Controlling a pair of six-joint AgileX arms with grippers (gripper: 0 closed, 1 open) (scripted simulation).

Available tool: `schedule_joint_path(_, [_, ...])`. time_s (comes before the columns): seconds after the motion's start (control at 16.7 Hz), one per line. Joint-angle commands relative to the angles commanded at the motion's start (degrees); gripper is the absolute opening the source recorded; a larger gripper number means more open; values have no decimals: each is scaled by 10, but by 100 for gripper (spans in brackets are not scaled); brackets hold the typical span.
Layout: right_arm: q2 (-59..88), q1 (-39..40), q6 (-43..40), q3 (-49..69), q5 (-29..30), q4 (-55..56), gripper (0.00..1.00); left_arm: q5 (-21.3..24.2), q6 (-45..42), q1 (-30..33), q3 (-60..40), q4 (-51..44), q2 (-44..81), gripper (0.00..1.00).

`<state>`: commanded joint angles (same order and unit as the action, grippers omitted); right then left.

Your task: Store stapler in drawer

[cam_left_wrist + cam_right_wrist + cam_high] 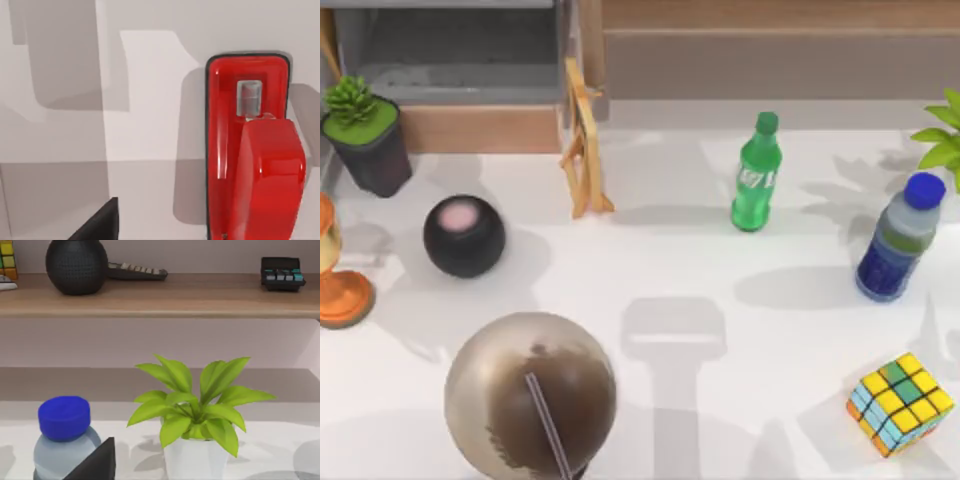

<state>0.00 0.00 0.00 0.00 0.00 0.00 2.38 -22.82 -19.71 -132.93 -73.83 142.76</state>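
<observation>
I count two bottles on the table, one green soda bottle and one blue-capped bottle to the right of it, and two potted plants. I also count one red stapler, one drawer, one black round speaker, one colour cube, one small wooden easel left of the green soda bottle, and one orange stand. On the shelf above the leafy plant I see one more black speaker and one calculator.

Your left arm reaches in over the near-left part of the tabletop, its wrist camera pointing straight down. One dark left finger edges into that wrist view. One dark right finger appears in the right wrist view, whose camera looks out level.
</observation>
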Motion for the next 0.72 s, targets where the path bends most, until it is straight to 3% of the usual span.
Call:
schedule_joint_path(0.3, [0,0,0,0,0,0,100,44,-76,-27,102,142,-112,100])
schedule_joint_path(0.72, [0,0,0,0,0,0,100,126,-245,-157,348,509,-260,100])
